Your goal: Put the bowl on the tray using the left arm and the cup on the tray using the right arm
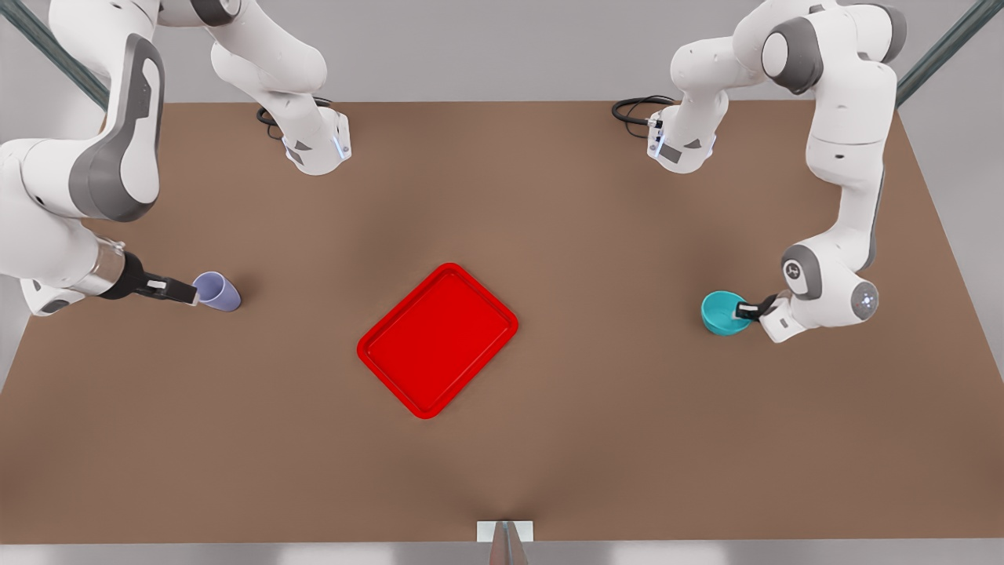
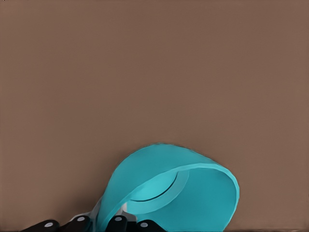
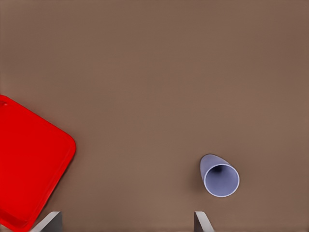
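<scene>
The teal bowl (image 1: 722,312) is at the front view's right, and my left gripper (image 1: 753,308) is shut on its near rim. In the left wrist view the bowl (image 2: 193,193) looks tipped, its wall pinched between the black fingers (image 2: 116,223) of the left gripper (image 2: 99,222). The lavender cup (image 1: 218,291) is on the table at the front view's left. My right gripper (image 1: 188,293) sits right beside its rim. In the right wrist view the right gripper (image 3: 128,222) is open, with the cup (image 3: 220,176) just outside one fingertip (image 3: 203,221). The red tray (image 1: 438,339) lies mid-table, nothing on it.
Both arm bases (image 1: 318,145) (image 1: 681,145) stand at the back of the brown table with black cables (image 1: 639,110) beside them. A small white bracket (image 1: 504,532) sits at the front edge. Bare table (image 1: 596,259) separates the tray from the bowl and the cup.
</scene>
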Tool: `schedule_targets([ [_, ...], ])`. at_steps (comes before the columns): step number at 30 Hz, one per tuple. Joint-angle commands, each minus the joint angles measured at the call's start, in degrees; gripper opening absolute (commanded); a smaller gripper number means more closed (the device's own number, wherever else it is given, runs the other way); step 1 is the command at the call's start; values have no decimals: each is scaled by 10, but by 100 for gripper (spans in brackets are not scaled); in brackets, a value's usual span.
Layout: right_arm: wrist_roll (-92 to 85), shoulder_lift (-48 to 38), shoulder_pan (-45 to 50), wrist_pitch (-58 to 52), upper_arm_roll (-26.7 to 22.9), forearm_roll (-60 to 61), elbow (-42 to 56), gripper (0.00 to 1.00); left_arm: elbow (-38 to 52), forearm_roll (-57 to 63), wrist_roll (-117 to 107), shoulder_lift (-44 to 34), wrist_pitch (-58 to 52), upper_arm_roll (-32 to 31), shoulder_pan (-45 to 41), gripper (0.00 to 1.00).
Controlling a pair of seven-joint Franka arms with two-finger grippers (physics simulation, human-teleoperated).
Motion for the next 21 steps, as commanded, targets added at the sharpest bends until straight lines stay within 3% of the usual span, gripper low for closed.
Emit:
schedule_targets([
  [1, 0, 0, -1, 0, 0, 1, 0, 100, 1, 0, -4, -1, -3, 0, 0, 21],
  [4, 0, 0, -1, 0, 0, 1, 0, 100, 61, -1, -103, -12, -91, -24, -25, 21],
  [7, -1, 0, -1, 0, 0, 1, 0, 100, 106, -63, -399, -10, -94, -27, -231, 21],
  [10, -12, 3, -1, -1, 0, 1, 0, 100, 279, -68, -748, 85, -85, -121, -318, 21],
  [14, -16, 3, -1, -1, -1, 1, 1, 100, 474, -73, -947, 206, -70, -121, -439, 21],
  [17, -16, 3, -1, -1, -1, 1, 0, 100, 479, -67, -944, 247, -40, -121, -459, 21],
  [21, -16, 3, -1, -1, 0, 1, 0, 100, 442, -36, -883, 238, -46, -120, -444, 21],
])
